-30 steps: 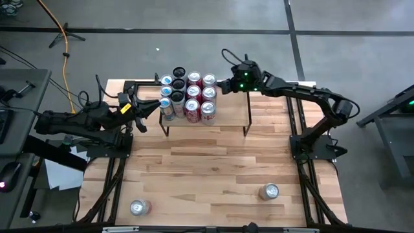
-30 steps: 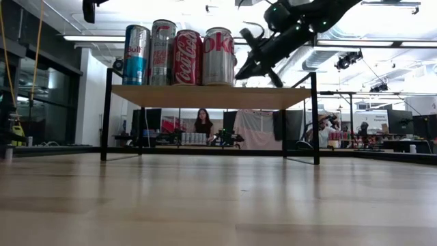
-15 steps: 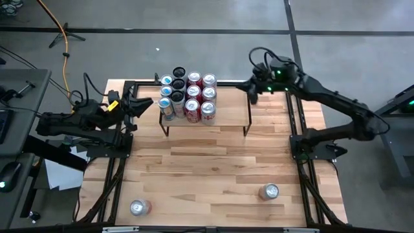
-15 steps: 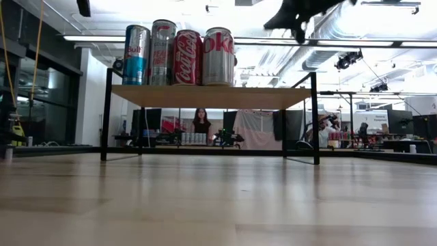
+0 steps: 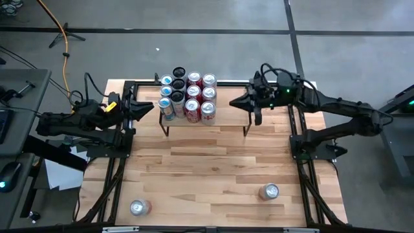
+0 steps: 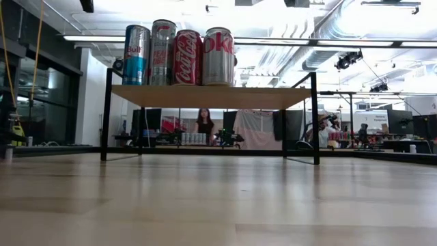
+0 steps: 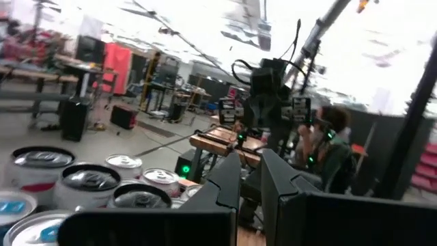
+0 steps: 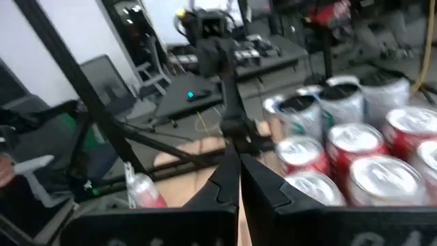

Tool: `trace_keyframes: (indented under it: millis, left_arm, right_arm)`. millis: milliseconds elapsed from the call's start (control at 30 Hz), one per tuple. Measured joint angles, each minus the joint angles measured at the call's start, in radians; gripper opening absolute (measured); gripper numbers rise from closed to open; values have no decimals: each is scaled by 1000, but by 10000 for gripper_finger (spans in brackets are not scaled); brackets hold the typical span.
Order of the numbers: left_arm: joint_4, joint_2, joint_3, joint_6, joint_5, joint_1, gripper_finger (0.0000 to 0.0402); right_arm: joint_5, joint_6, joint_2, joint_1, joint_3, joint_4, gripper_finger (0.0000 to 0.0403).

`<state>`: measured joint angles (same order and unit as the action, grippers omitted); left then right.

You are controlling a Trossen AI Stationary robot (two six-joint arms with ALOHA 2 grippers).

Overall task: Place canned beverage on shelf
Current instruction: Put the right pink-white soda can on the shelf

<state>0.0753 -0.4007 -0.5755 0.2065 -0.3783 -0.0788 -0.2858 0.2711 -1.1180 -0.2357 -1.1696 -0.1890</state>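
Right pincer (image 5: 253, 103): hovering over the right end of the shelf, its two fingers pressed together and gripping nothing; in its own wrist view the dark fingers (image 8: 232, 181) are meeting at the tips with no can between them.

Left pincer (image 5: 143, 107): waiting just off the shelf's left end, beside the can cluster, fingers pressed together and empty; from its wrist view the fingers (image 7: 232, 184) are pointing across the can tops toward the other arm.

Shelf (image 5: 229, 109): standing at the far side of the bench, a light wood plank on thin black legs; its left part is carrying cans, while its right part is lying bare.

Cans on shelf (image 5: 187, 95): sitting upright in a tight cluster of about ten, tops showing; from the low view the front row (image 6: 179, 56) is reading as one blue can, one silver, one red cola and one silver diet cola, side by side.

Cans left on bench: one is standing near the front left corner (image 5: 138, 207) and another near the front right (image 5: 269, 191), both well apart from the shelf and from either arm.

Bench (image 5: 213, 162): carrying the shelf at the back and the two loose cans at the front.

Progress: most of the job is looking done; judging by what is lying here, two cans are waiting to be picked up, and neither arm is reaching for one yet.
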Motion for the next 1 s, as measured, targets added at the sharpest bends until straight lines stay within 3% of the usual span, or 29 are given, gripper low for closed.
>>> trace_keyframes:
  millis: [167,400,733,833,1000]
  left_arm:
    - [0,0,0,-50,65,0,0]
    - [-3,0,0,-130,158,0,0]
    - [-3,0,1,-108,165,0,1]
    - [-3,0,1,-104,164,0,1]
    - [-3,0,1,-103,158,0,1]
  right_arm:
    - [74,-2,-28,87,0,99,0]
    - [81,0,-48,168,0,113,0]
    - [122,0,-48,213,0,113,9]
    - [122,17,-48,213,0,118,47]
    - [125,19,-48,228,0,150,167]
